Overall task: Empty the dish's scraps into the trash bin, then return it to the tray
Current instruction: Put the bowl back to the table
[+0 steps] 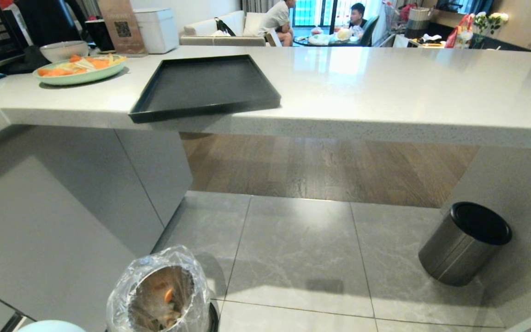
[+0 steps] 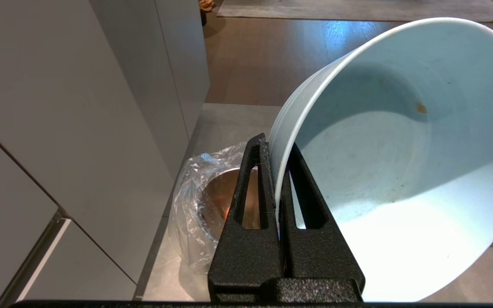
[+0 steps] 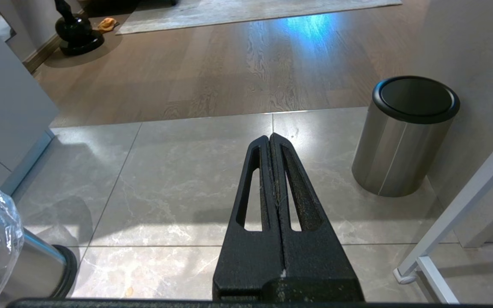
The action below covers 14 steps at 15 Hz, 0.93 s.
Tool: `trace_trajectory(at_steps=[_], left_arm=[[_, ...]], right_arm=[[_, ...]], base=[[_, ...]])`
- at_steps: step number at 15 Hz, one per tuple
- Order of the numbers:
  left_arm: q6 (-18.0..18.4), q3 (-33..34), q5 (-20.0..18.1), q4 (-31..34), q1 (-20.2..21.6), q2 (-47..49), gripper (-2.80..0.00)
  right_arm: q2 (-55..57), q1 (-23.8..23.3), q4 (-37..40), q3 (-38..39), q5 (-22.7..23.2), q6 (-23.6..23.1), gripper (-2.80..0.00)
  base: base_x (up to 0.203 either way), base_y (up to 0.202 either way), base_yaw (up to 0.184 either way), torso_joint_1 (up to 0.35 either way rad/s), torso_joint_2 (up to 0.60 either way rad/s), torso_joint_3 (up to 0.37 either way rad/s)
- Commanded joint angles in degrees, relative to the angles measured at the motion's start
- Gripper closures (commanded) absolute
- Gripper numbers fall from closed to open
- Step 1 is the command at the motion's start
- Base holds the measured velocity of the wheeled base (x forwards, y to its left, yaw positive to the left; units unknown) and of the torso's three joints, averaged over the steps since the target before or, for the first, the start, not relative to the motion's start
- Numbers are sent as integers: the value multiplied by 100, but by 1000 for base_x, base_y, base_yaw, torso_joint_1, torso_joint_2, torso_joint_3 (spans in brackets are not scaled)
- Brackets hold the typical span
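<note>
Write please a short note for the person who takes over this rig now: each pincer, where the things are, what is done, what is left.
Left pincer: shut on the rim of the dish, held tilted beside the trash bin.
Right pincer: shut, holding nothing, high over the floor tiles.
Scraps: in the trash bin; the dish shows only a small orange speck.
Tray: on the counter, its near corner over the edge, nothing on it.
Done: emptying. Left: put the dish back on the tray.

Open tray (image 1: 205, 85) surface; cabinet (image 1: 62, 193) beside trash bin (image 1: 162, 293).
</note>
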<state>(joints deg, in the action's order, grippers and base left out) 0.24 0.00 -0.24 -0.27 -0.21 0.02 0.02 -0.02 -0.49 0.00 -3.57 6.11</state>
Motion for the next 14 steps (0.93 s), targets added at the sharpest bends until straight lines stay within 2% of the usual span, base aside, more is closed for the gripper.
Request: trace_trajectory(at_steps=[1, 6, 14], left_arm=[[2, 0, -2, -6, 3, 4, 0], [2, 0, -10, -8, 3, -2, 0], [2, 0, -2, -8, 3, -2, 0]], right_arm=[[5, 2, -4, 0, -3, -2, 0], [-2, 2, 5, 0, 6, -83, 0], [-2, 2, 5, 0, 14, -92, 0]], base=[[0, 0, 0, 0, 0, 0], [0, 0, 0, -3, -48, -54], [0, 0, 0, 9, -398, -387]])
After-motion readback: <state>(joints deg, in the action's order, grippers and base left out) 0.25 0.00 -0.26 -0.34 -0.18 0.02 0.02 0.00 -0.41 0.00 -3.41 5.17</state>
